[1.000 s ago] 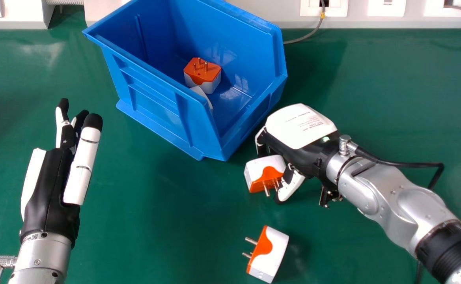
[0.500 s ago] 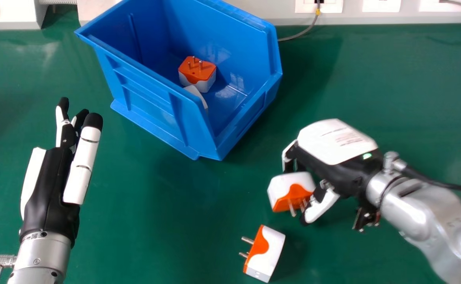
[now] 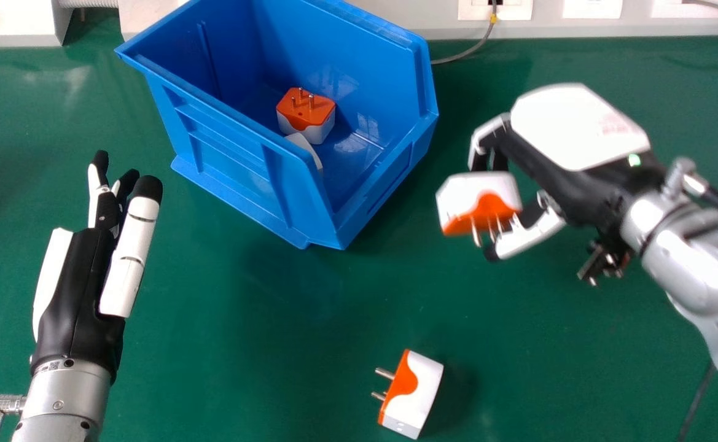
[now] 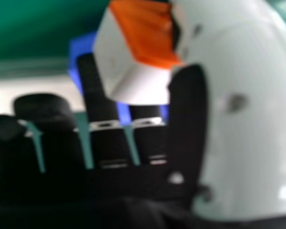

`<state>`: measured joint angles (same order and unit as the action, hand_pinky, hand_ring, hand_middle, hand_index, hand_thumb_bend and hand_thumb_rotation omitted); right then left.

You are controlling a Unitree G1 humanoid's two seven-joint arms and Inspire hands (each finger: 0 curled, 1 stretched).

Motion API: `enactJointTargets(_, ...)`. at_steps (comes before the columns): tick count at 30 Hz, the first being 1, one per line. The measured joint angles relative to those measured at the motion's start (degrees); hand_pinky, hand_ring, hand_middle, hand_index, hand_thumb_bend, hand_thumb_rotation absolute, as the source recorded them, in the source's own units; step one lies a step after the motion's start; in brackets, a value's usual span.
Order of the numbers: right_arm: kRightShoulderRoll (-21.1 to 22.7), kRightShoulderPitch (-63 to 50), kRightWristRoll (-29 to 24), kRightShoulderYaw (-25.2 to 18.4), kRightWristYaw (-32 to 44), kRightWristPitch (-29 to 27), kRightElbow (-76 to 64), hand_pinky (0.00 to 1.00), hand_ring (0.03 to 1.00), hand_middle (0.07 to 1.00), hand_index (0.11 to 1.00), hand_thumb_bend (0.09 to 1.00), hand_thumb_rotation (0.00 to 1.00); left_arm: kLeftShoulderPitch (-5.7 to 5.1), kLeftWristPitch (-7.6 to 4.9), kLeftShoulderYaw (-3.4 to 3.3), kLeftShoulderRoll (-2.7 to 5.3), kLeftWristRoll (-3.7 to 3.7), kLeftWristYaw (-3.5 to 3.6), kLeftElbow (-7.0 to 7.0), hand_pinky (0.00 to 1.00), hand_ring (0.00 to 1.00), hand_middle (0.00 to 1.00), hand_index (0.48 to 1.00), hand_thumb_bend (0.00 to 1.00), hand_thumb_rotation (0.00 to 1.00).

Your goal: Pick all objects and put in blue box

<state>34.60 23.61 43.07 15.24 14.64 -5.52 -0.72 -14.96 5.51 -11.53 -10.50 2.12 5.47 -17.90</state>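
Right now I have my right hand (image 3: 577,132) pinching an orange-and-white adapter (image 3: 470,195), right of the blue box (image 3: 242,150) by the table (image 3: 297,325)'s far edge, a second adapter (image 3: 409,398) lying toward the near edge, my left hand (image 3: 79,294) open at left.

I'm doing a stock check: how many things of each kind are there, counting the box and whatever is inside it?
Blue box: 1
Orange-and-white plug adapters: 3
White object, partly hidden, kind unclear: 1
Total: 5
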Motion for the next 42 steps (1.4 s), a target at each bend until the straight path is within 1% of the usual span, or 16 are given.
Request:
enactJointTargets(4, -2.6, 5.5, 0.7, 0.5, -1.7, -0.3, 2.7, 0.04, 0.091, 0.171, 0.469, 0.491, 0.15, 0.12, -0.01, -0.07, 0.02, -0.01, -0.09, 0.62, 0.92, 0.96, 0.98, 0.998, 0.54, 1.0)
enactJointTargets(13, -10.5, 19.8, 4.5, 5.6, -7.0, -1.7, 18.5, 0.03, 0.076, 0.146, 0.469, 0.492, 0.15, 0.29, -0.17, -0.03, 0.16, -0.46, -0.04, 0.94, 0.92, 0.96, 0.98, 0.998, 0.53, 1.0)
enactJointTargets(15, -12.8, 23.1, 4.9, 7.0, -8.7, -2.1, 23.8, 0.03, 0.079, 0.149, 0.469, 0.491, 0.15, 0.04, -0.31, -0.13, 0.2, -0.46, -0.2, 0.99, 0.92, 0.96, 0.98, 0.997, 0.53, 1.0)
enactJointTargets(17, -14.9, 26.3, 5.2, 8.3, -10.2, -2.3, 29.4, 0.03, 0.082, 0.152, 0.469, 0.491, 0.15, -0.05, -0.46, -0.01, 0.37, -0.46, -0.21, 0.98, 0.92, 0.96, 0.98, 0.997, 0.53, 1.0)
enactJointTargets(19, -16.5, 29.0, 6.2, 9.9, -11.7, -2.6, 34.2, 0.04, 0.084, 0.156, 0.469, 0.491, 0.15, -0.22, -0.5, -0.03, 0.41, -0.43, -0.33, 0.92, 0.92, 0.96, 0.98, 0.997, 0.53, 1.0)
enactJointTargets(23, -20.1, 34.9, 7.4, 12.8, -14.2, -2.6, 45.1, 0.05, 0.1, 0.181, 0.47, 0.49, 0.15, -0.84, -0.84, 0.06, 0.43, -0.02, -0.42, 0.77, 0.92, 0.96, 0.98, 0.997, 0.53, 1.0)
enactJointTargets(25, -21.9, 37.7, 7.5, 13.9, -15.0, -2.3, 49.7, 0.06, 0.107, 0.186, 0.469, 0.49, 0.15, -1.11, -1.32, 0.07, 0.44, 0.01, -0.42, 0.76, 0.91, 0.96, 0.98, 0.997, 0.53, 1.0)
enactJointTargets(27, -23.9, 40.4, 7.5, 14.9, -15.6, -1.4, 54.0, 0.07, 0.128, 0.221, 0.469, 0.493, 0.14, -1.32, -1.78, 0.08, 0.44, 0.01, -0.4, 0.77, 0.91, 0.96, 0.98, 0.997, 0.53, 1.0)
enactJointTargets(29, -25.7, 43.0, 7.4, 15.7, -16.5, -1.1, 58.3, 0.07, 0.126, 0.212, 0.469, 0.495, 0.14, -1.63, -2.39, 0.07, 0.45, 0.0, -0.4, 0.75, 0.91, 0.96, 0.98, 0.997, 0.53, 1.0)
enactJointTargets(33, -29.1, 46.5, 7.4, 17.2, -19.0, 0.1, 64.9, 0.06, 0.11, 0.187, 0.469, 0.498, 0.13, -2.33, -2.85, 0.06, 0.48, -0.08, -0.34, 0.73, 0.91, 0.96, 0.98, 0.997, 0.53, 1.0)
enactJointTargets(35, -30.7, 47.6, 7.6, 18.4, -20.6, 1.1, 67.9, 0.04, 0.097, 0.17, 0.468, 0.501, 0.12, -2.46, -2.93, 0.04, 0.51, -0.19, -0.35, 0.69, 0.91, 0.96, 0.98, 0.997, 0.53, 1.0)
enactJointTargets(38, -32.7, 48.8, 9.2, 20.9, -22.6, 2.5, 71.2, 0.04, 0.093, 0.165, 0.468, 0.503, 0.12, -2.99, -2.93, 0.04, 0.62, -0.48, -0.35, 0.26, 0.91, 0.96, 0.98, 0.997, 0.53, 1.0)
enactJointTargets(42, -34.0, 49.7, 9.5, 22.3, -24.0, 3.4, 73.3, 0.03, 0.085, 0.154, 0.469, 0.508, 0.12, -4.05, -2.93, 0.12, 0.96, -0.57, -0.36, -0.95, 0.91, 0.96, 0.98, 0.997, 0.53, 1.0)
